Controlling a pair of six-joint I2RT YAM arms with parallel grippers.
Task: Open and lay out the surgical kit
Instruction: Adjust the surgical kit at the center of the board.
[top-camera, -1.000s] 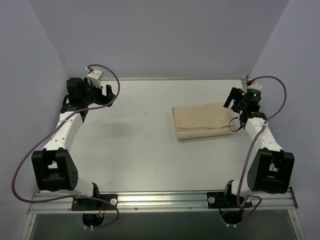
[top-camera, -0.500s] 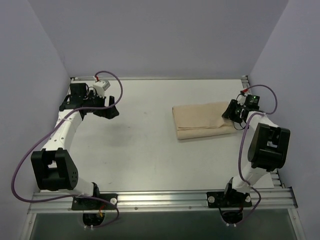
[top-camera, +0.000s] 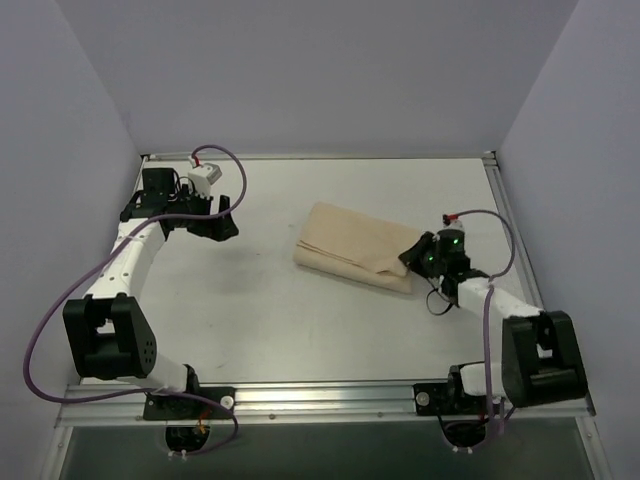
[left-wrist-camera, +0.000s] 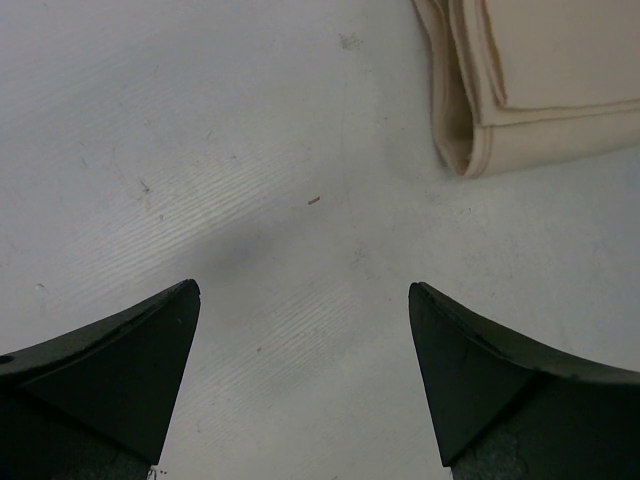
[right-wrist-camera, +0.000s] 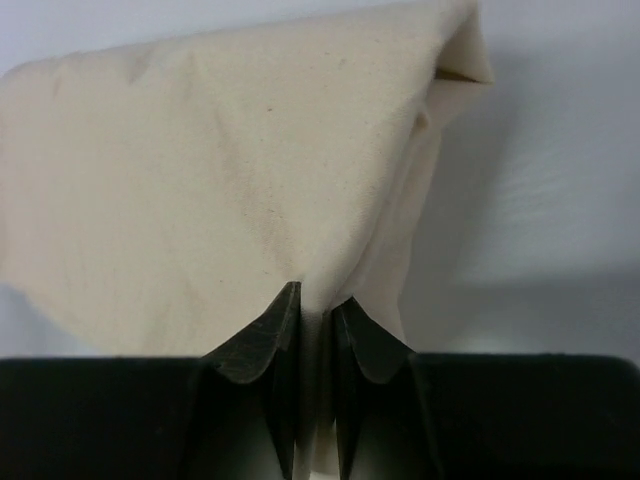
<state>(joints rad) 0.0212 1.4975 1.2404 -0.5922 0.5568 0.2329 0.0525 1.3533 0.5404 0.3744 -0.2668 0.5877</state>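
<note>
The surgical kit (top-camera: 350, 248) is a folded beige cloth bundle lying slantwise near the table's middle. Its contents are hidden inside the wrap. My right gripper (top-camera: 408, 258) is at the bundle's right end, shut on a pinch of the cloth (right-wrist-camera: 316, 305) that stands between its two dark fingers, with the beige wrap (right-wrist-camera: 230, 170) filling the right wrist view. My left gripper (top-camera: 222, 212) hangs open at the far left of the table, well away from the bundle. Between its wide fingers (left-wrist-camera: 120, 355) shows only bare table, and a corner of the kit (left-wrist-camera: 500, 100) lies ahead to the right.
Grey walls close in the table on the left, back and right. A metal rail (top-camera: 320, 398) with both arm bases runs along the near edge. A purple cable (top-camera: 60, 300) loops off the left arm.
My right gripper has closed on the bundle's right end and dragged it left and toward the near edge, turning it slantwise. The left arm has swung slightly and stays open.
</note>
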